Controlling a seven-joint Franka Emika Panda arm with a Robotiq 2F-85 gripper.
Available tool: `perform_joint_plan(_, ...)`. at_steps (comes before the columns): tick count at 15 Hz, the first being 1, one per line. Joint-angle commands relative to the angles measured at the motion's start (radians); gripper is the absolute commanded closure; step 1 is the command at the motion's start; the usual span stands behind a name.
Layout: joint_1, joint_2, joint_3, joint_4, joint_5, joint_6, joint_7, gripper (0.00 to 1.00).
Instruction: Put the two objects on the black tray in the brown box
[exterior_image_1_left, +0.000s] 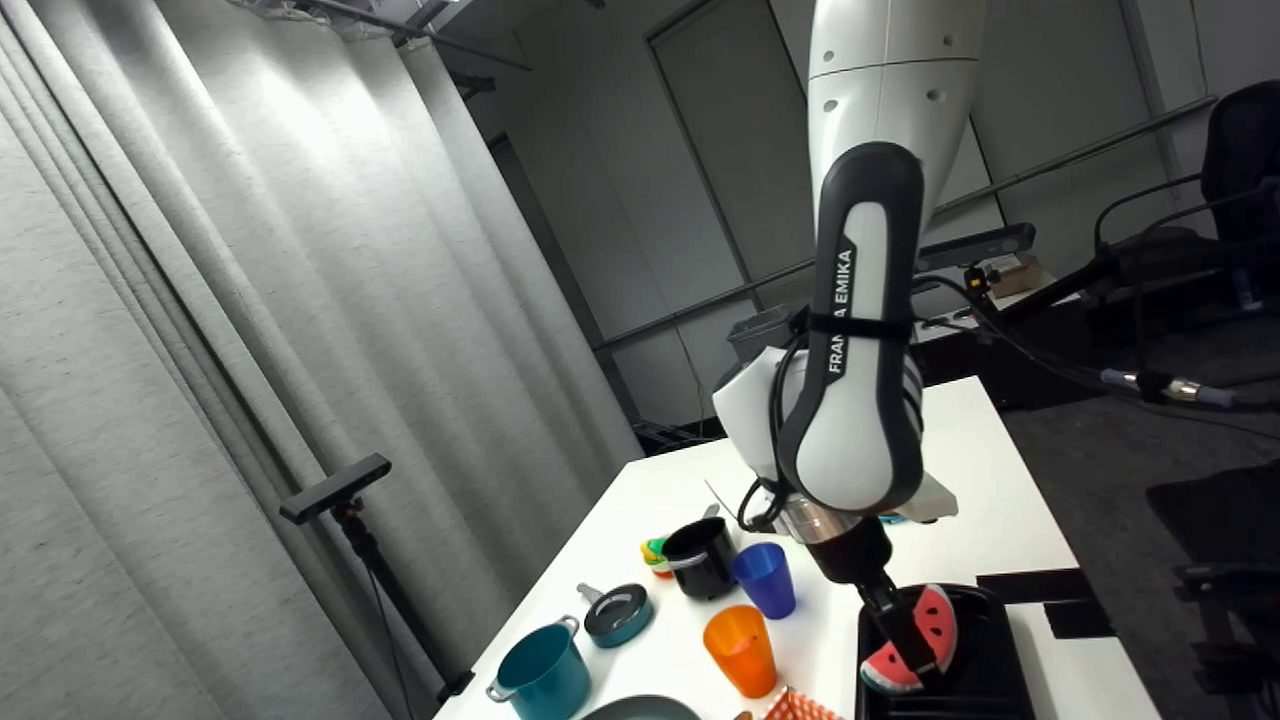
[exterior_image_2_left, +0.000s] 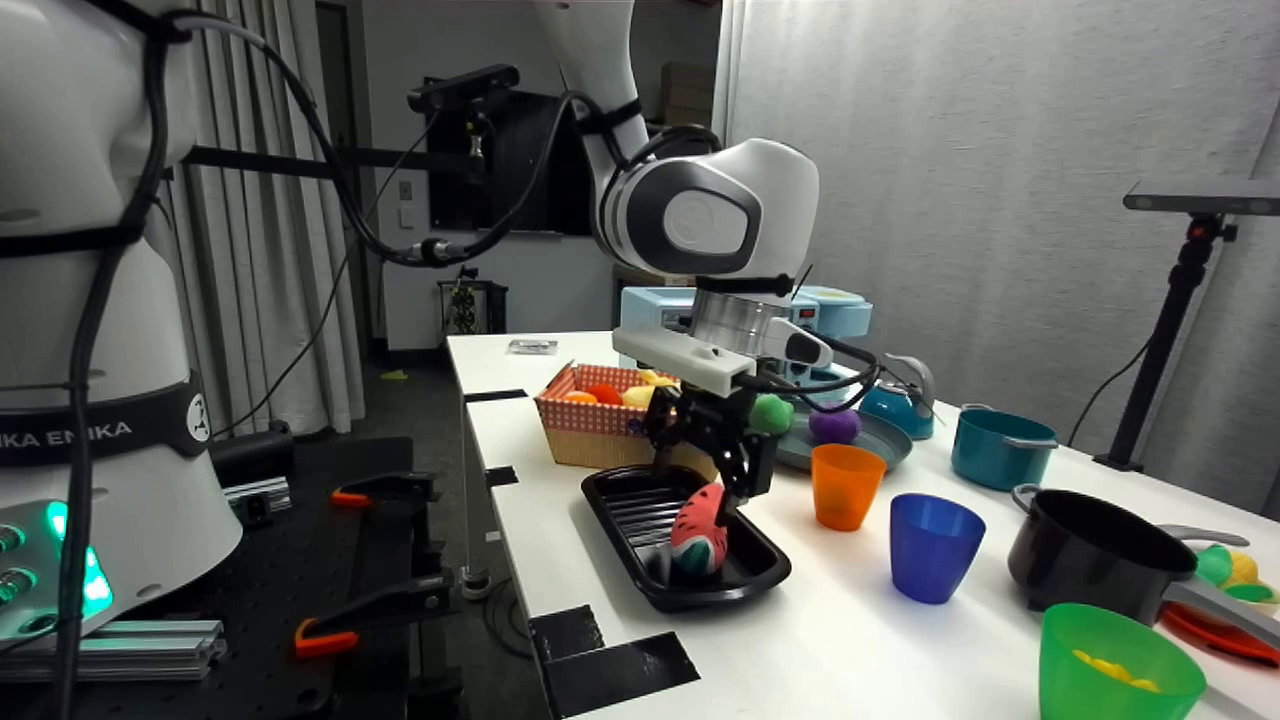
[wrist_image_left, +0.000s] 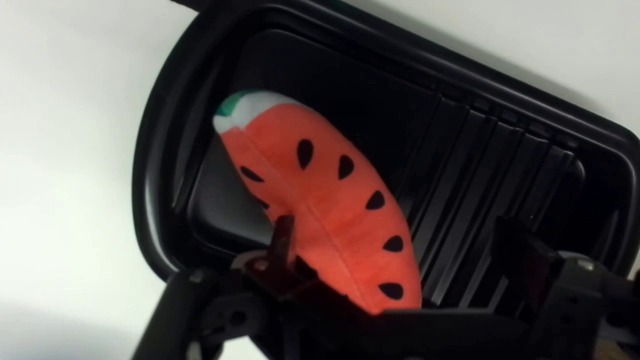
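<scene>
On the flat, black rectangular tray with a low rim (exterior_image_2_left: 640, 510), a red half-round watermelon-slice toy with white and green rind (wrist_image_left: 325, 200) is found, not yet lifted out. Nothing is held: the black two-fingered gripper (wrist_image_left: 397, 237) is spread wide, with a finger placed on either side of the toy. In the wrist view the toy's edge is overlapped by one finger — contact cannot be confirmed — while a clear gap is left before the other.

Just beside the tray, in an exterior view, a red-checked box with brown lower walls (exterior_image_2_left: 590, 448) is placed, and coloured toys (exterior_image_2_left: 606, 393) are contained in it, a small pale yellow piece (exterior_image_2_left: 637, 397) among them. Whether that piece is the second object cannot be told. On the tray no second object is made out, though part is hidden by the gripper. The task is therefore judged about half done: one object probably delivered, the watermelon slice left to be clasped, raised, carried over and released in the box.
</scene>
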Motion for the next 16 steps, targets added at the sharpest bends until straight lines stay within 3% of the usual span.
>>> perform_joint_plan(1,-0.037,0.032,0.024,0.014,-0.003,0.032,-0.022,0.0)
perform_joint_plan(7,-0.048,0.055,0.031,0.024,-0.005,0.029,-0.018,0.0)
perform_joint_plan(8,-0.049,0.058,0.031,0.027,-0.006,0.028,-0.018,0.06)
perform_joint_plan(10,-0.049,0.06,0.03,0.032,-0.008,0.028,-0.017,0.34)
perform_joint_plan(16,-0.053,0.06,0.031,0.046,-0.006,0.02,-0.018,0.8)
